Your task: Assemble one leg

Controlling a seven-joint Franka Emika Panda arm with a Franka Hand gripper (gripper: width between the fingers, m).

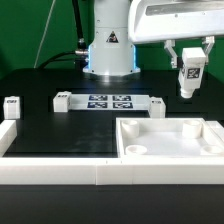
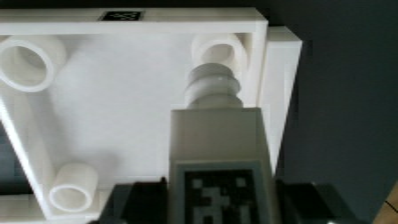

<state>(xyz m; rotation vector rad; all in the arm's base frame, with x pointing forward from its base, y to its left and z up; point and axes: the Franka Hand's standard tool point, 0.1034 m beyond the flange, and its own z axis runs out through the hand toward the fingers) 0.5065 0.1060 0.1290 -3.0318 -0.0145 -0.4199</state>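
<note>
My gripper (image 1: 190,58) is shut on a white leg (image 1: 189,76) with a black-and-white tag on its face, holding it upright in the air at the exterior view's right. The leg hangs above the far right part of the large white square tray-shaped piece (image 1: 170,152). In the wrist view the leg (image 2: 221,150) runs between my dark fingers (image 2: 134,200), its threaded tip pointing at a round corner socket (image 2: 221,55) of the tray piece (image 2: 134,110). Two more legs lie on the table: one (image 1: 12,105) at the exterior view's left, one (image 1: 60,100) beside the marker board.
The marker board (image 1: 110,101) lies at the back of the black table in front of the robot base (image 1: 108,50). A further small white leg (image 1: 157,106) lies right of it. A white rail (image 1: 50,172) borders the table's front and left side.
</note>
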